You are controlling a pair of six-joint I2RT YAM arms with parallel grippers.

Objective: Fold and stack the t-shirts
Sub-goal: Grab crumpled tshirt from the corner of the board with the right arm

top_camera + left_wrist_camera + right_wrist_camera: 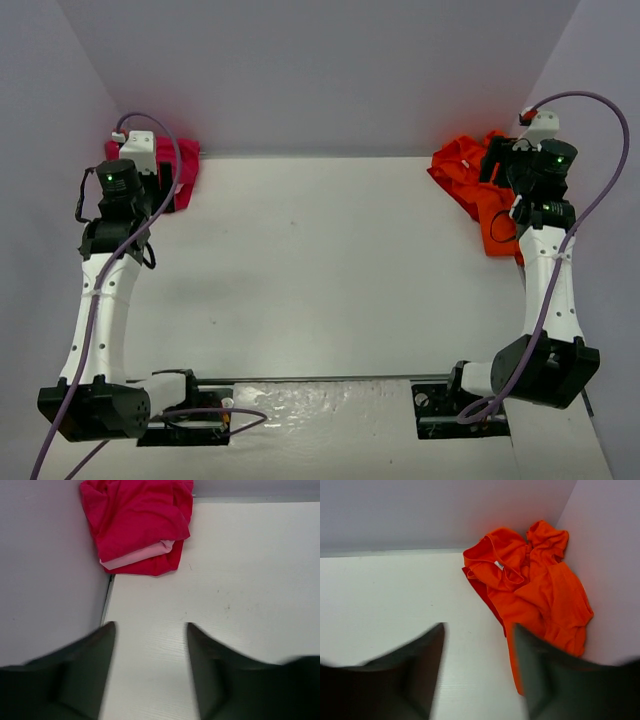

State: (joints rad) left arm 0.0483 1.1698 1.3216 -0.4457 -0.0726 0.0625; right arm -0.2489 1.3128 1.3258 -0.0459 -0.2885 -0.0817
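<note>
The white, black-jointed left arm (100, 300) stretches toward the far left corner of the tabletop (330, 270), and the matching right arm (550, 290) toward the far right corner. The black two-finger left gripper (150, 630) and right gripper (479, 630) have their jaws apart, gripping nothing.

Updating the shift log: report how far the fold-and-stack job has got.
Done: some of the t-shirts. The red and pink pile in the far left corner is a stack of folded t-shirts, a little rumpled. In hand: nothing. The left end effector and right end effector are open and empty over the table. Left: the orange t-shirts lie crumpled in the far right corner, unfolded.
</note>
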